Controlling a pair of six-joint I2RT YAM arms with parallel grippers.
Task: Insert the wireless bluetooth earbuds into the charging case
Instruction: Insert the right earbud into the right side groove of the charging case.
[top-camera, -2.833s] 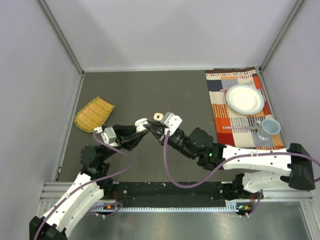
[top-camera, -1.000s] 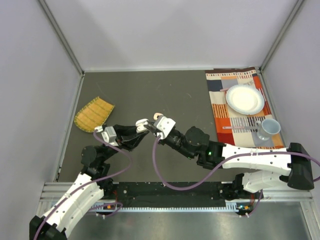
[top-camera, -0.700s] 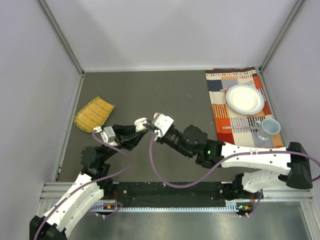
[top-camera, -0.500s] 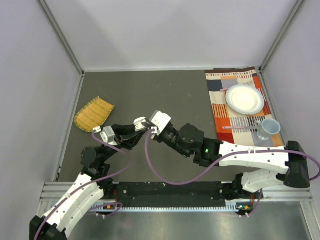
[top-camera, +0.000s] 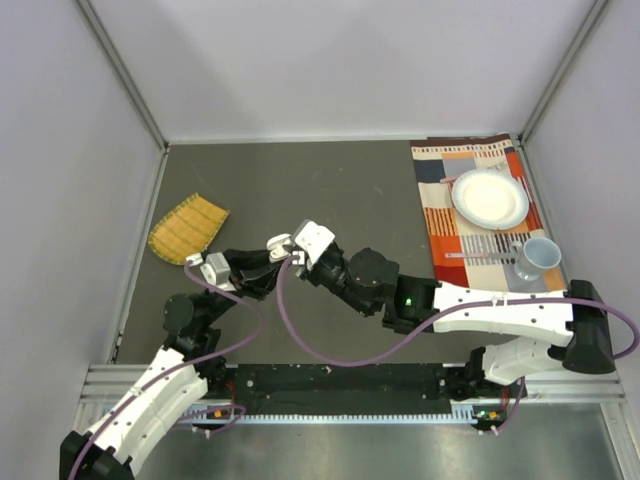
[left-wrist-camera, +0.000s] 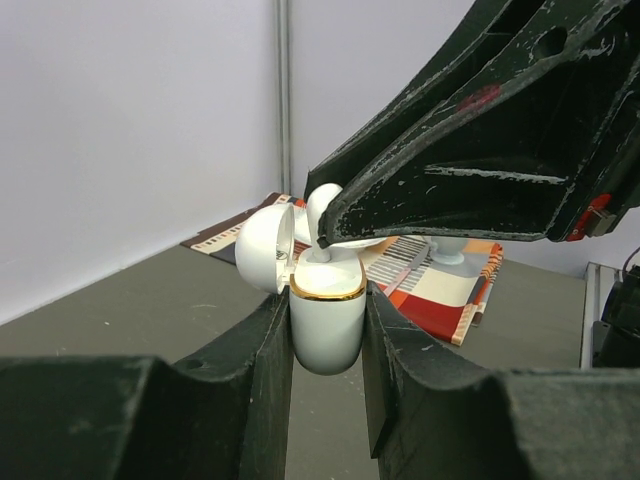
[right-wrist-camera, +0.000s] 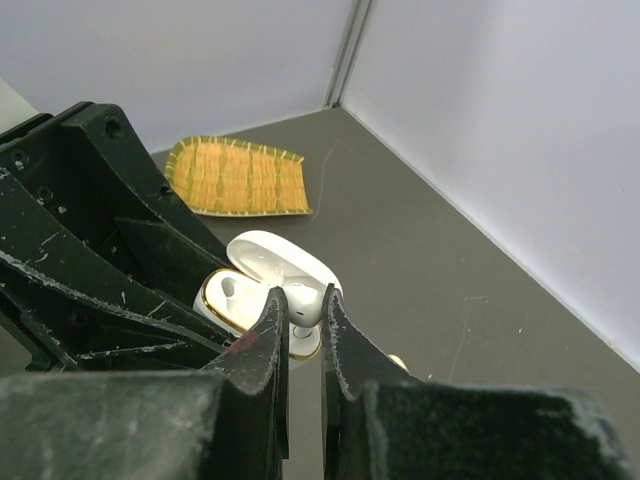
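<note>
Left gripper (left-wrist-camera: 328, 345): mine, clamped on the charging case (left-wrist-camera: 327, 322) by its two sides. The case stands upright above the table (top-camera: 350, 185), near the middle, with its lid (left-wrist-camera: 265, 247) swung open to one side.

Right gripper (right-wrist-camera: 301, 304): mine, fingers pinched nearly together on a white earbud (left-wrist-camera: 322, 212). The bud hangs stem-down, its stem at the gold-rimmed mouth of the case. I cannot tell whether it is seated.

Other earbuds: I cannot make them out in any view.

Risk, misaligned stem: if the stem meets the socket wall instead of the hole, pushing down would likely jam it or tip the bud in my pinch.

Risk, wrong socket or facing: the bud is so small against my fingers that I cannot judge its orientation. Turned the wrong way, it would probably sit proud and not drop in.

Risk, case slipping: the case is smooth and rounded, and held only at its sides. Downward force from my right arm could slide it through my left fingers.

Risk, lid knock: my right finger passes close beside the open lid, so drifting sideways could push it shut on the bud.

Risk, early release: opening before the bud is seated could drop it to the table.
</note>
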